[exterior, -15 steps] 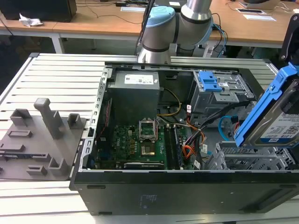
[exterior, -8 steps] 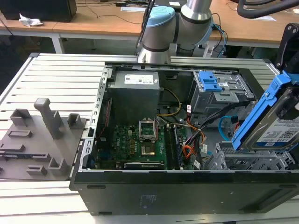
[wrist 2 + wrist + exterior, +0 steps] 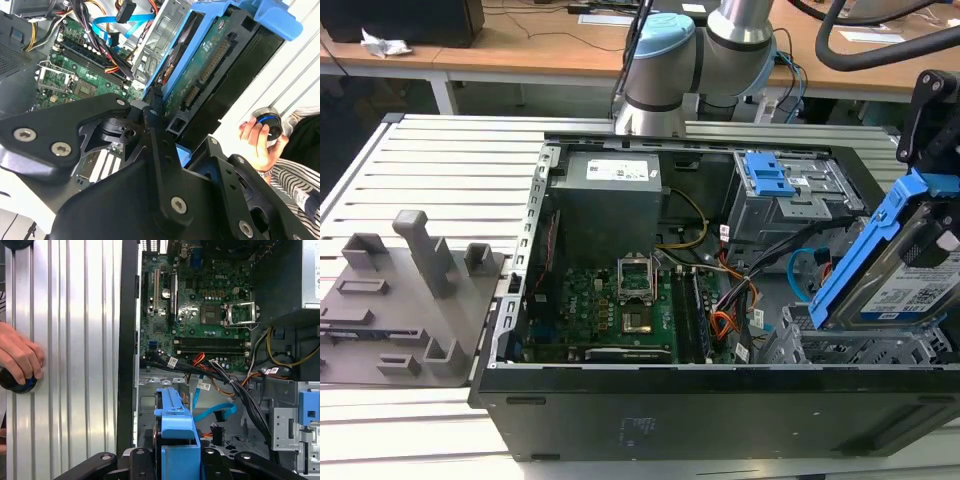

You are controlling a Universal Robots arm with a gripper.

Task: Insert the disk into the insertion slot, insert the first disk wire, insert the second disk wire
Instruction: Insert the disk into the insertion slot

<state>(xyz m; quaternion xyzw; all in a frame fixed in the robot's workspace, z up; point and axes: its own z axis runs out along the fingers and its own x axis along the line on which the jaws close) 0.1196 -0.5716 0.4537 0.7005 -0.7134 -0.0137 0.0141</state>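
Note:
My gripper (image 3: 932, 185) is shut on the disk (image 3: 905, 275), a silver drive in a blue carrier. It holds the disk tilted on edge at the exterior view's right, just above the insertion slot (image 3: 850, 345), a perforated silver cage in the case's front corner. In the first wrist view the gripper (image 3: 177, 462) clamps the carrier of the disk (image 3: 175, 415) over the insertion slot (image 3: 146, 407). The second wrist view shows the disk (image 3: 205, 60) with its circuit-board side showing. The second disk wire (image 3: 804, 266), a light-blue flat cable (image 3: 216, 413), loops loose beside the slot. A red-orange lead with a small black plug, the first disk wire (image 3: 215, 434), lies next to it.
A taller grey cage with a blue latch plate (image 3: 768, 176) stands behind the slot. The motherboard (image 3: 610, 305) and power supply (image 3: 610, 195) fill the open case. A grey fixture plate (image 3: 400, 300) lies on the slatted table at the exterior view's left. A person's hand (image 3: 17, 360) rests on a knob outside the case.

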